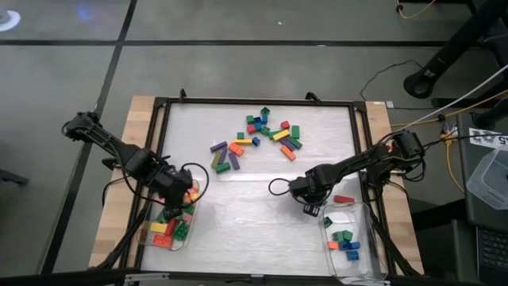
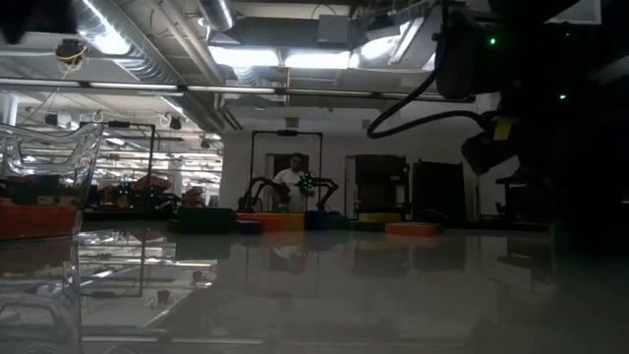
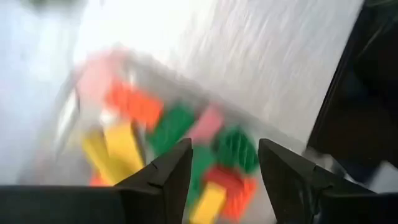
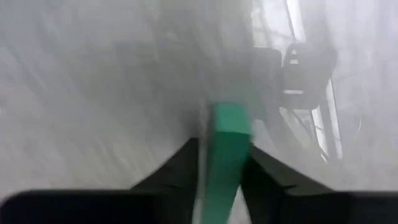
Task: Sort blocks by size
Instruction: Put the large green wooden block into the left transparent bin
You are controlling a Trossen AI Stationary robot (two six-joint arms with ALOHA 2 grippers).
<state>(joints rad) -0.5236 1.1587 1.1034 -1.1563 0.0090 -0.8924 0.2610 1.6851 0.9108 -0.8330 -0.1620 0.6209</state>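
tabletop (image 1: 254, 214) pale, glossy | room: ceiling lights (image 2: 295, 57), person (image 2: 292, 182)

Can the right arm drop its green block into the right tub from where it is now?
Probably yes. The right pincer, shut on the green block, sits at the inner rim of the right tub; nothing lies between them, and the left pincer is over the other tub.

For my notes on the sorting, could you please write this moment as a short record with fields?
left gripper: open, empty, over the left tub
left tub: holds red, yellow, green, orange and pink blocks
right gripper: shut on a green block, beside the right tub
right tub: holds green, blue and orange blocks
loose blocks: scattered on the far part of the table
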